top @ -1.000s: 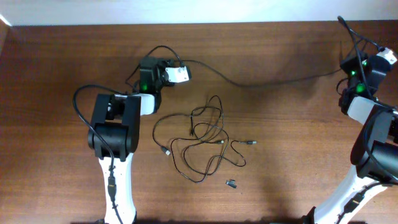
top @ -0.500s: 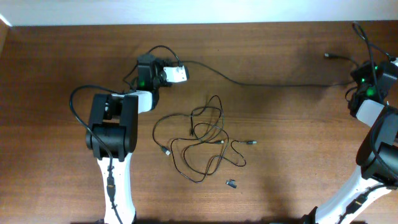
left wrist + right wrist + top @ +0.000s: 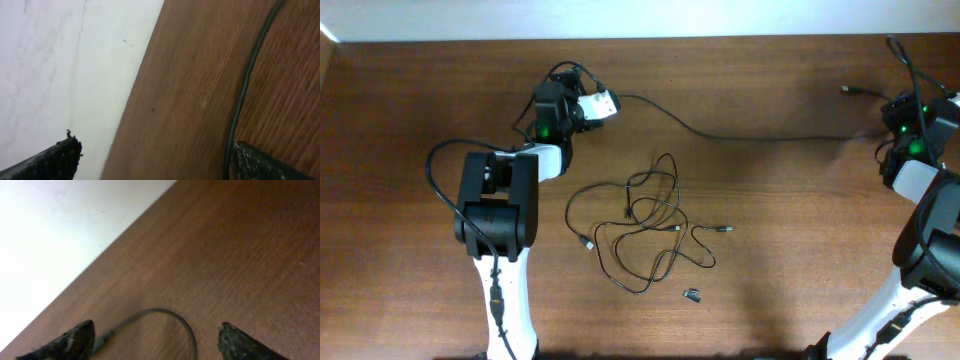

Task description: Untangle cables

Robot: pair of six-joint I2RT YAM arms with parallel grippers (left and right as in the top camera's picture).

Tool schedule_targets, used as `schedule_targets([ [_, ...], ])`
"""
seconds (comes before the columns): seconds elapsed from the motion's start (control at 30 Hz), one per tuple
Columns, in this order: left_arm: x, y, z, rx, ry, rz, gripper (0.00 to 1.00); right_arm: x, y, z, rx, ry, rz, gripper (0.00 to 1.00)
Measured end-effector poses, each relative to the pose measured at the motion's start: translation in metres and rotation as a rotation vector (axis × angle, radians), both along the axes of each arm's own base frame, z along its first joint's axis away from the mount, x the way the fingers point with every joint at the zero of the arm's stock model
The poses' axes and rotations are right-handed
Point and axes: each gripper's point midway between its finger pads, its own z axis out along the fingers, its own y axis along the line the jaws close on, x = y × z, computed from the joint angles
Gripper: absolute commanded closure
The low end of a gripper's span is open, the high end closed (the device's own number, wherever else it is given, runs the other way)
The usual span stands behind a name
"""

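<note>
Cables point(image 3: 635, 205) lie knotted mid-surface, nearer the left tool point(image 3: 157, 155) than the right tool point(image 3: 157, 342), both tools spread wide, holding nothing.

A tiny dark stubby piece point(image 3: 691, 294) lies on the brown wooden table point(image 3: 800, 230)

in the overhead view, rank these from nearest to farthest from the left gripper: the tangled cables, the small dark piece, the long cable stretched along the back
From the left gripper:
1. long cable: its end lies right by the fingers, and it runs right along the back of the table
2. tangled cables: mid-table, toward the front from the gripper
3. small dark piece: beyond the tangle, nearest the front edge
</note>
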Motion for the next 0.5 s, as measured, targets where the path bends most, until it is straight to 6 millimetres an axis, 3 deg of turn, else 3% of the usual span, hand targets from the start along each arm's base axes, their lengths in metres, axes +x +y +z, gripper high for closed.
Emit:
schedule_targets([
  [0.13,-0.018,0.001,-0.009,-0.198,0.210,0.104,0.01,-0.008,-0.002,0.021,0.001,0.005,-0.008,0.11],
  [0.33,-0.091,0.007,-0.013,-0.233,0.616,0.197,0.01,-0.023,-0.013,0.043,0.009,0.010,-0.026,0.06],
  [0.43,-0.106,0.013,0.007,-0.243,0.658,0.223,0.01,-0.027,-0.005,0.049,0.014,0.034,0.012,0.04],
  [0.47,-0.105,0.013,0.030,-0.257,0.620,0.221,0.01,-0.032,0.001,0.067,0.002,0.038,0.031,0.02],
  [0.5,-0.110,0.010,0.057,-0.287,0.604,0.205,0.01,-0.036,0.004,0.072,0.001,0.053,0.038,0.01],
])
